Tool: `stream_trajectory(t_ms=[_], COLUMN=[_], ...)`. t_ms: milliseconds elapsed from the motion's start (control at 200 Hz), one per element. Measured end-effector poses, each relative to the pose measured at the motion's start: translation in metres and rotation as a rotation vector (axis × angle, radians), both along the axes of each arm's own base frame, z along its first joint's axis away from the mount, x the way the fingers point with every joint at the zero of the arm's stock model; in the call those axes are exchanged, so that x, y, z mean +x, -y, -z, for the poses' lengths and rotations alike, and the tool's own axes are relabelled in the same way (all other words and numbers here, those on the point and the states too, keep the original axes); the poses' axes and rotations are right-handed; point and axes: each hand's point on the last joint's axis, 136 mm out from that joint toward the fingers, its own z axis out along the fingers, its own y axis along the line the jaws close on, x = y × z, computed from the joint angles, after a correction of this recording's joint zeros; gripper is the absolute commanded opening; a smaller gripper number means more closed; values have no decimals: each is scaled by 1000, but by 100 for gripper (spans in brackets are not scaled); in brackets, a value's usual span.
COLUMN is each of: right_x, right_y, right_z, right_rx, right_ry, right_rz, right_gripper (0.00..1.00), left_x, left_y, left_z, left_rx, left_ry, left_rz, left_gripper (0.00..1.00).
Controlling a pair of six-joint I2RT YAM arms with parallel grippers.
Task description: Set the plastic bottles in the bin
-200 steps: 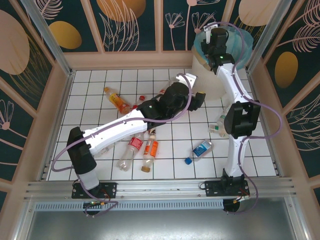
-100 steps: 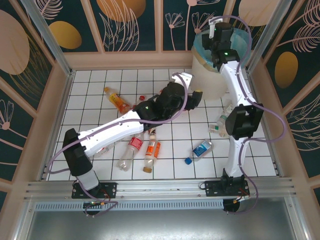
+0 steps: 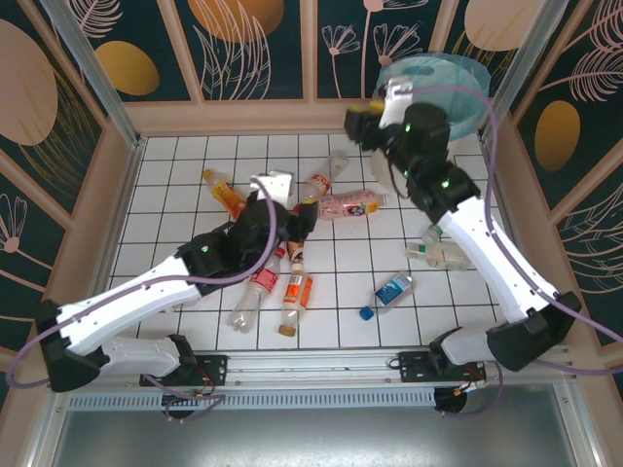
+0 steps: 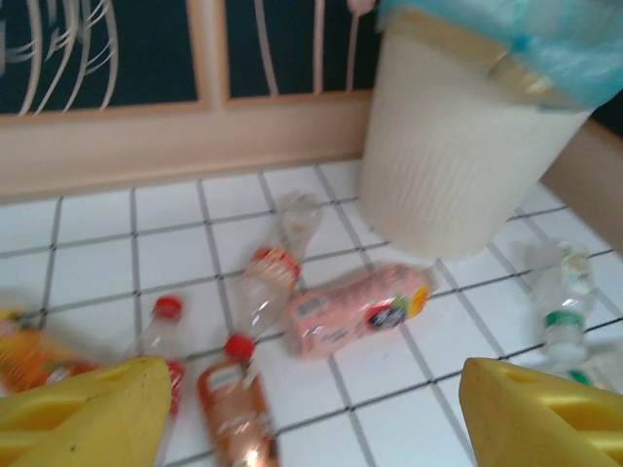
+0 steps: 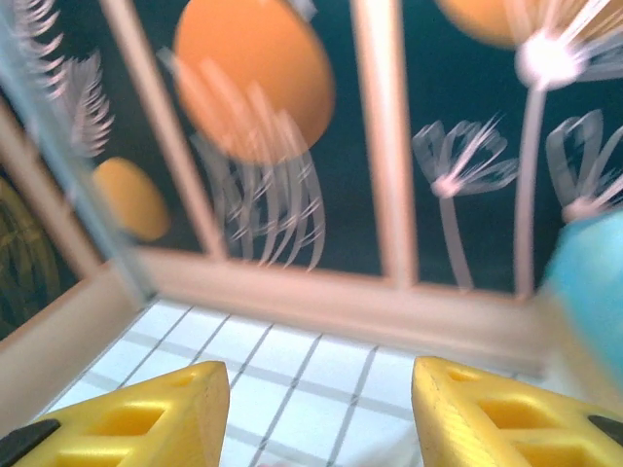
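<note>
On the tiled bench (image 3: 195, 156) we count at least eight plastic bottles (image 3: 348, 204), one bin (image 4: 458, 165) — and one loose blue cap (image 3: 366, 313). We see the left gripper (image 4: 316, 389) and right gripper (image 5: 321, 389) with jaws apart, empty.

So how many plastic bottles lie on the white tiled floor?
At least 8: orange far left; pink and red-banded clear mid-back; green-labelled, blue-labelled right; red-labelled, orange-labelled, brown centre. More may be hidden.

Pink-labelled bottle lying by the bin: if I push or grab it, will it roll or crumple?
The pink-labelled bottle lies on its side on smooth tiles, so a sideways push would probably roll it. It looks like small thin plastic: likely light, and may dent under the jaws. Its glossy label could be slippery.
</note>
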Motion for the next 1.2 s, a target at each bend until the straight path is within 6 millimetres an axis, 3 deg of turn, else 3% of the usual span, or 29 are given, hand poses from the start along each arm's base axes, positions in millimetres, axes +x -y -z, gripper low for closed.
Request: stream_trajectory(t_ms=[125,265,420,576,776,921,1026,1201], right_x=[-14,-7,27,65,104,105,104,105], right_y=[-48,-104,-155,-184,-198,-192,-187,-186], right_z=[64,135,195,244,300,336,349,354], right_rx=[26,8,-30,-78,-119,-140,-143,-126], right_ry=[-157,-359,-550,-680,-792,-877,-913,-927], right_rz=[-125,-220,-240,-201,-114,-65,-38,-33], right_gripper=[51,51,52,52,53,55,56,57], left_x=[-17,-33,-46,-53,-56,-57,-57,-56], left_y=[-40,-74,-98,-109,-114,-117,-119,-119], left_z=[29,61,97,121,133,127,123,126], left_rx=[18,18,2,-20,-46,-81,-101,-87], left_ry=[-62,-124,-191,-235,-257,-246,-233,-224], left_rz=[-65,-133,-191,-235,-264,-269,-274,-265], left_gripper=[77,77,76,75,75,75,76,79])
